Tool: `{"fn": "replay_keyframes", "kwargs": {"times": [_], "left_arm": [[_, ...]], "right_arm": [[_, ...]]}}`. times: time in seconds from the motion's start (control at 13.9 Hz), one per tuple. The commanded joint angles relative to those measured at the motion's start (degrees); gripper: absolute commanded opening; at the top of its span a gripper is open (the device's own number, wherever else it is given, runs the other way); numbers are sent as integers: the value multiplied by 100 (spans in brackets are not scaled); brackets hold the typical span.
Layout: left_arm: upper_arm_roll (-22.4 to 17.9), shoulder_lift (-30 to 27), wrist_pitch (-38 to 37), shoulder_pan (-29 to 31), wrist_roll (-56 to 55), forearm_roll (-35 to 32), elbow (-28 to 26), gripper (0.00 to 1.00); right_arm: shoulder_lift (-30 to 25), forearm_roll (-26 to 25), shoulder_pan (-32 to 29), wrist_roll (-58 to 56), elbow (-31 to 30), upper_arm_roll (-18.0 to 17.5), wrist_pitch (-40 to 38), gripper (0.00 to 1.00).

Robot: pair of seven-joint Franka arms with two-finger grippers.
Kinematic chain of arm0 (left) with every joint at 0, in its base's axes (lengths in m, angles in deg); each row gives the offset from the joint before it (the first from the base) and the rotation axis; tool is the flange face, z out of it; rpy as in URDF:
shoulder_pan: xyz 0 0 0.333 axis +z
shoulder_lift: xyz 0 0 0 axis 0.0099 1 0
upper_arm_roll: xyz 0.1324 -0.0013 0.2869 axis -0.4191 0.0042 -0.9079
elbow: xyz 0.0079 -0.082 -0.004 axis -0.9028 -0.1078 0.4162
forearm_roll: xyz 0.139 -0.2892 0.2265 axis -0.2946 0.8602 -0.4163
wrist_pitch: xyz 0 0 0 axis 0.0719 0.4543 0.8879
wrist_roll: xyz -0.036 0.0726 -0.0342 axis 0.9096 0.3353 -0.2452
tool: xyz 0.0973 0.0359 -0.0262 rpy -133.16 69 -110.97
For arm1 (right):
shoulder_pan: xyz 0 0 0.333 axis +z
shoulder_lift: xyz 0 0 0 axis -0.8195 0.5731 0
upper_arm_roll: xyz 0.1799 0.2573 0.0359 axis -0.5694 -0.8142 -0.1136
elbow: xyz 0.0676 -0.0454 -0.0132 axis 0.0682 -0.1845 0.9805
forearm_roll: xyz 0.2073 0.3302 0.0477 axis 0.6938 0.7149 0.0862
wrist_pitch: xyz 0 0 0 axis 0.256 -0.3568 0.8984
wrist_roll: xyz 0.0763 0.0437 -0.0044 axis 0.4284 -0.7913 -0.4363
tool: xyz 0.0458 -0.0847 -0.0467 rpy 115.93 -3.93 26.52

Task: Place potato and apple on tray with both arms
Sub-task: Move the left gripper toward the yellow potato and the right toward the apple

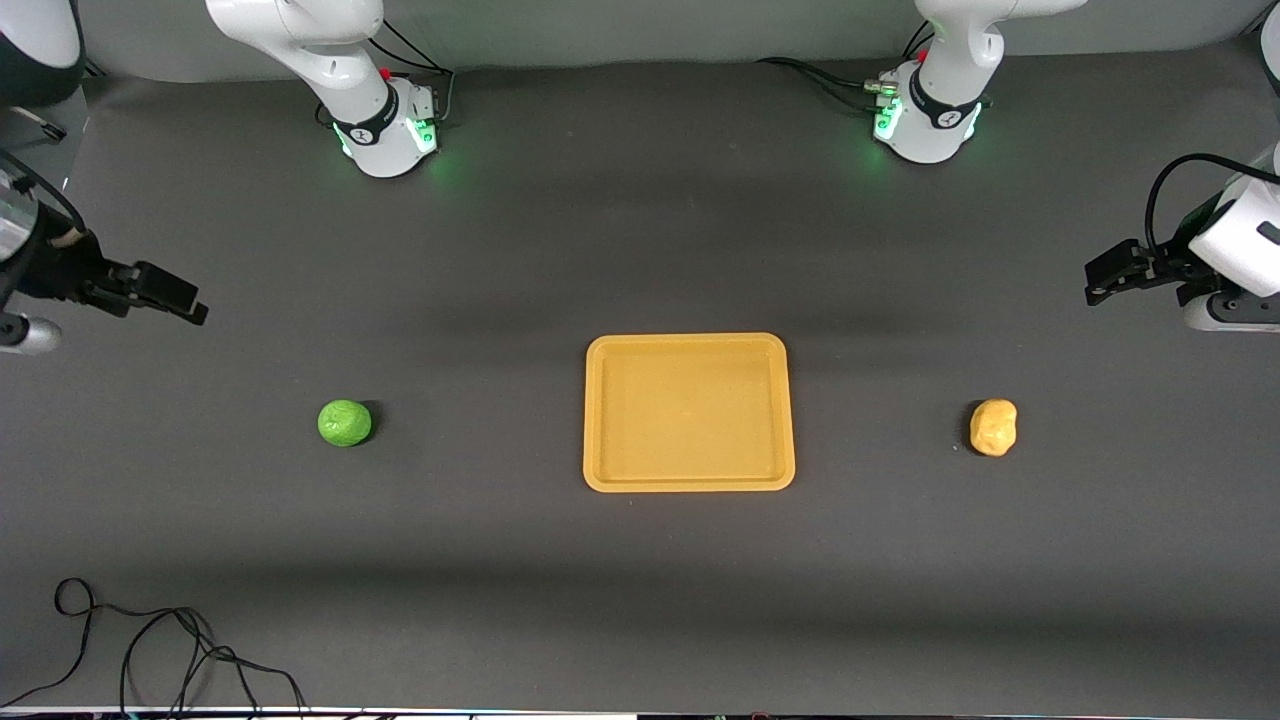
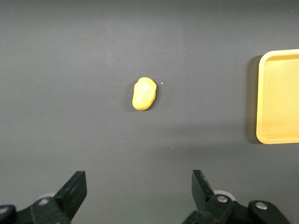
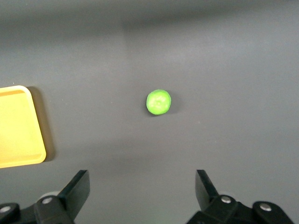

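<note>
both fruits clear of tray [image 1: 689, 484]; cable [image 1: 150, 640] at table edge.

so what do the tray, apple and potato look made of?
Tray: looks like moulded plastic, yellow-orange, smooth, with a faint sheen, rounded corners and a low rim. Apple: bright green ball with a slightly faceted, dimpled skin, so probably a plastic or foam replica rather than real fruit. Potato: matte yellow-tan lump, evenly coloured, likely also a replica; the exact material is unclear.
</note>
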Motion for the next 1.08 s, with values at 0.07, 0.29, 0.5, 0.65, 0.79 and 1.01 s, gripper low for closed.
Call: {"fn": "replay_keyframes", "kwargs": {"times": [0.07, 0.29, 0.5, 0.65, 0.79, 1.01], "left_arm": [[-28, -127, -69, -60, -15, -30, -55, 100], [-28, -250, -157, -51, -24, -22, -55, 100], [-37, -172, -26, -51, -15, -22, -90, 100], [-37, 56, 272, -51, -15, -22, -168, 100], [-37, 477, 667, -42, 11, -22, -204, 100], [-37, 1224, 1579, -42, 90, -83, -431, 100]], "right_arm": [[-151, -70, -57, -108, -184, -54, -45, 100], [-71, -70, -48, -108, -166, -54, 17, 100], [-1, -78, -48, -334, -166, -45, 113, 100], [60, -149, 13, -626, -175, -63, 61, 100], [69, -149, 22, -626, -166, -72, 34, 100], [244, -271, 14, -635, -201, -36, 95, 100]]}}
